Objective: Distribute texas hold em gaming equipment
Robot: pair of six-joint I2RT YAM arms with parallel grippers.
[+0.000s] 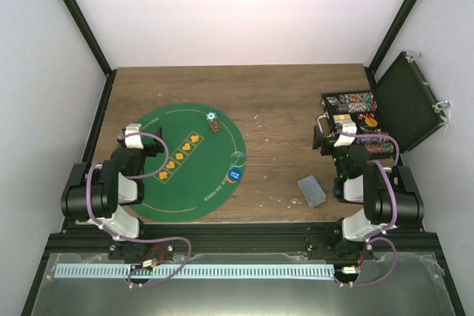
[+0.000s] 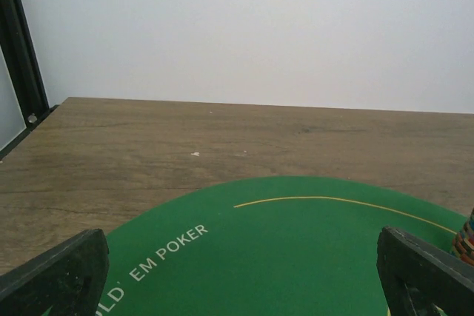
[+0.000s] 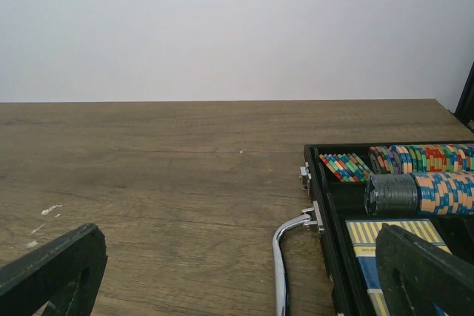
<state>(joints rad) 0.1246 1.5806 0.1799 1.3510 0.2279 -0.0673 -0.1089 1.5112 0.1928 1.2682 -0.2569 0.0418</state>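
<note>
Left end effector (image 2: 238, 275) stands wide and empty at the mat's (image 1: 185, 175) left edge. A chip stack (image 1: 214, 125) sits near the mat's far edge. The deck (image 1: 312, 189) lies on the worktop (image 1: 274, 94), right of the mat. Right end effector (image 3: 237, 271) stands wide and empty beside the open case (image 1: 404, 105), which holds chip rows (image 3: 422, 159).

The left arm (image 1: 92, 190) is folded near its base, elbow out to the left and wrist reaching forward. The left gripper (image 1: 135, 136) is held level with its jaws spread wide and nothing between them; a dark finger (image 2: 55, 275) shows at each lower corner of the wrist view. The right arm (image 1: 381, 194) mirrors this pose, elbow out to the right. The right gripper (image 1: 331, 132) also points forward, wide apart and empty.
</note>
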